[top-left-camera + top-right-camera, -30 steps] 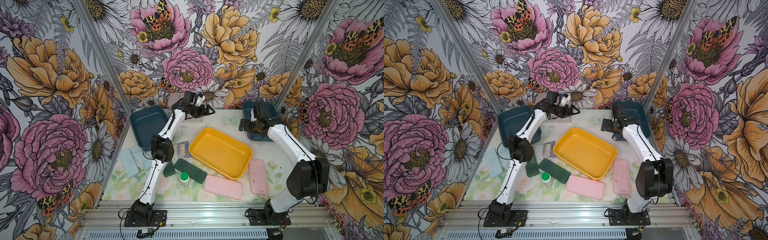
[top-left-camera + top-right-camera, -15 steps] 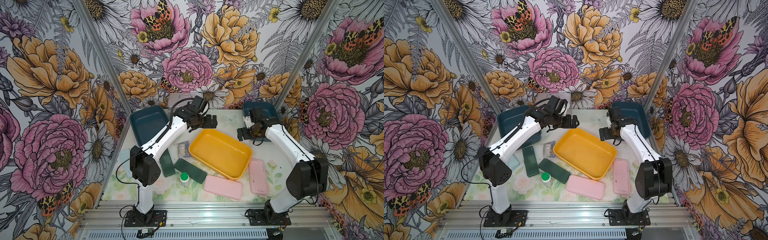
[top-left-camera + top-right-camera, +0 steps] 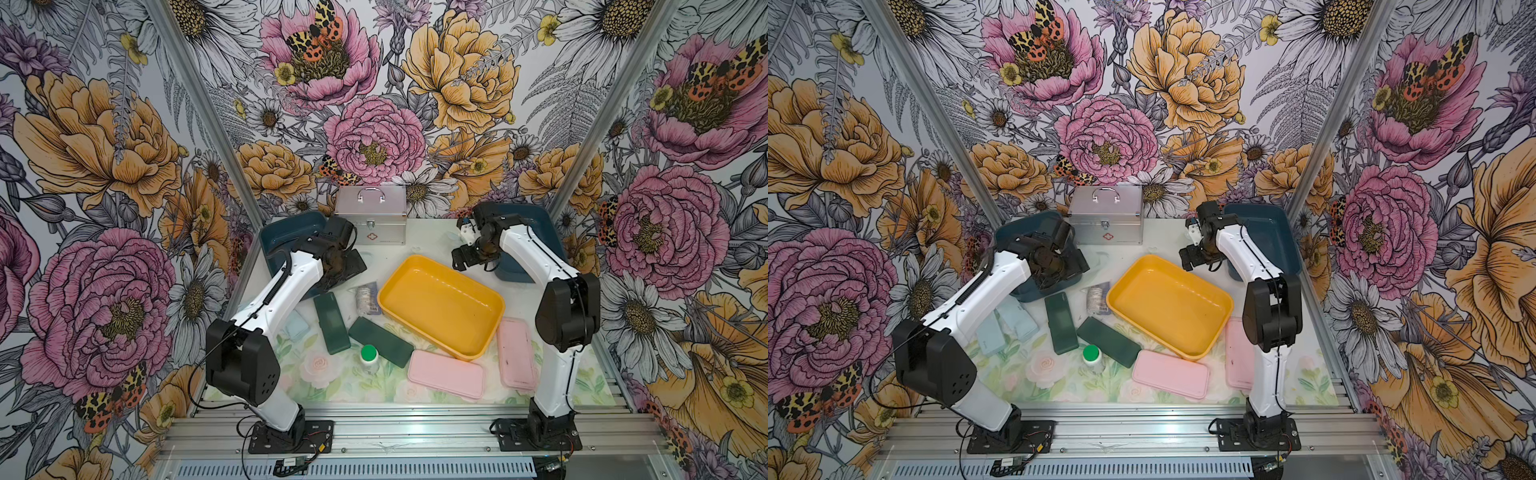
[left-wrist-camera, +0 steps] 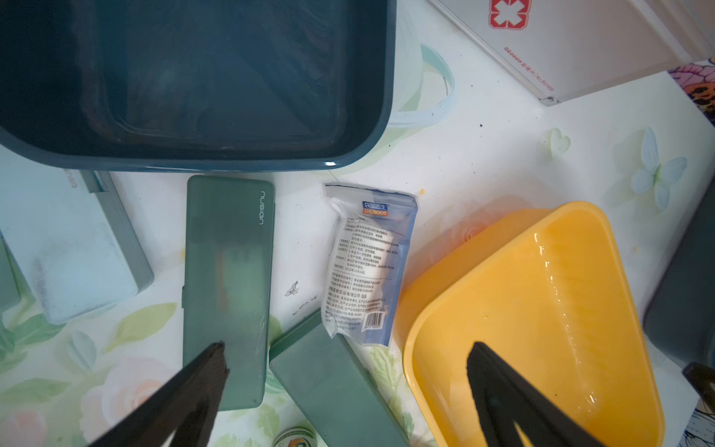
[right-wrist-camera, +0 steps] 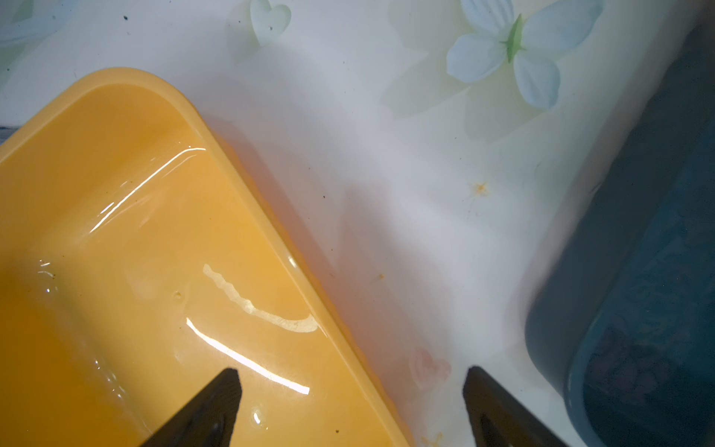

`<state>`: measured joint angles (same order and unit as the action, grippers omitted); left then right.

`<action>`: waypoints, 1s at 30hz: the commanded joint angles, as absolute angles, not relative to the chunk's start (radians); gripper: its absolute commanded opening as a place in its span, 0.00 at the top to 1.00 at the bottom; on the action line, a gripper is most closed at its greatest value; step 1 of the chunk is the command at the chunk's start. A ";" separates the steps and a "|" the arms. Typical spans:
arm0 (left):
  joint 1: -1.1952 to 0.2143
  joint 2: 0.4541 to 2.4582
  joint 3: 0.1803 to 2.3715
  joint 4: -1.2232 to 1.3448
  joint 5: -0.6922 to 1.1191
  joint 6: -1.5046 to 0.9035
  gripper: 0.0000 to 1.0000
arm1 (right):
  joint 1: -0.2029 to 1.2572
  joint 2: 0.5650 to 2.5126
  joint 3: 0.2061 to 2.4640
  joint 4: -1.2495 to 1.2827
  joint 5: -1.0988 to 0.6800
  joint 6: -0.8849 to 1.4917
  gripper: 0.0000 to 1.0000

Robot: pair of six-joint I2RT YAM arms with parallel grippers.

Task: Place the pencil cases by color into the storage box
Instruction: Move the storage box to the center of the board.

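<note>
Now left fingers (image 4: 193,391) apart near dark green case (image 4: 228,286), right fingers (image 5: 209,410) apart, nothing held. Case is best gripped across width.

Both top views are looking steeply down from high up; wrist cameras are hovering close, both catching yellow box (image 4: 522,290).

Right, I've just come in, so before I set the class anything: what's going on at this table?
Two robot arms are set to sort pencil cases by colour, but neither holds anything. The left end effector hangs open above the two dark green cases and a clear packet. The right end effector is open over a corner of the yellow tray. Both pink cases and both pale blue cases lie on the table; no case is in a tray yet.
</note>
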<state>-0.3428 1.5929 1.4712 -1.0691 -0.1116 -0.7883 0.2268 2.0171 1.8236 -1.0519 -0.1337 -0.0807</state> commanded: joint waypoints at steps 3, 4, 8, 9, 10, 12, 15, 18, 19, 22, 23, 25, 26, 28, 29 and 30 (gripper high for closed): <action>-0.316 1.543 1.436 -1.068 -0.116 -0.811 0.01 | 0.276 2.076 1.873 -1.086 -0.182 -0.122 0.11; -0.313 1.539 1.436 -1.068 -0.117 -0.803 0.01 | 0.282 2.087 1.876 -1.086 -0.178 -0.123 0.12; -0.293 1.521 1.430 -1.068 -0.117 -0.783 0.01 | 0.301 2.143 1.914 -1.097 -0.131 -0.125 0.17; -0.287 1.515 1.427 -1.068 -0.116 -0.783 0.01 | 0.302 2.157 1.925 -1.098 -0.120 -0.124 0.19; -0.283 1.511 1.427 -1.068 -0.115 -0.779 0.01 | 0.302 2.168 1.935 -1.097 -0.105 -0.123 0.21; -0.272 1.509 1.427 -1.068 -0.104 -0.765 0.01 | 0.305 2.194 1.959 -1.098 -0.069 -0.125 0.23; -0.259 1.505 1.421 -1.068 -0.091 -0.752 0.01 | 0.301 2.230 1.991 -1.101 -0.041 -0.123 0.28; -0.249 1.499 1.415 -1.068 -0.086 -0.744 0.01 | 0.301 2.255 2.014 -1.103 -0.030 -0.118 0.34; -0.246 1.497 1.414 -1.068 -0.084 -0.742 0.01 | 0.302 2.261 2.020 -1.103 -0.030 -0.113 0.38; -0.229 1.499 1.416 -1.064 -0.071 -0.736 0.01 | 0.305 2.267 2.026 -1.102 -0.025 -0.103 0.48; -0.227 1.499 1.417 -1.063 -0.068 -0.738 0.01 | 0.306 2.270 2.029 -1.103 -0.017 -0.100 0.51; -0.221 1.502 1.421 -1.060 -0.063 -0.733 0.01 | 0.306 2.273 2.032 -1.103 -0.004 -0.091 0.56; -0.222 1.503 1.426 -1.059 -0.063 -0.728 0.01 | 0.305 2.275 2.034 -1.103 0.000 -0.087 0.57; -0.221 1.508 1.430 -1.057 -0.062 -0.722 0.01 | 0.304 2.276 2.036 -1.102 0.005 -0.076 0.60; -0.220 1.511 1.431 -1.055 -0.060 -0.718 0.01 | 0.305 2.276 2.039 -1.102 0.004 -0.071 0.61; -0.219 1.511 1.430 -1.053 -0.055 -0.718 0.01 | 0.304 2.280 2.042 -1.101 0.002 -0.067 0.64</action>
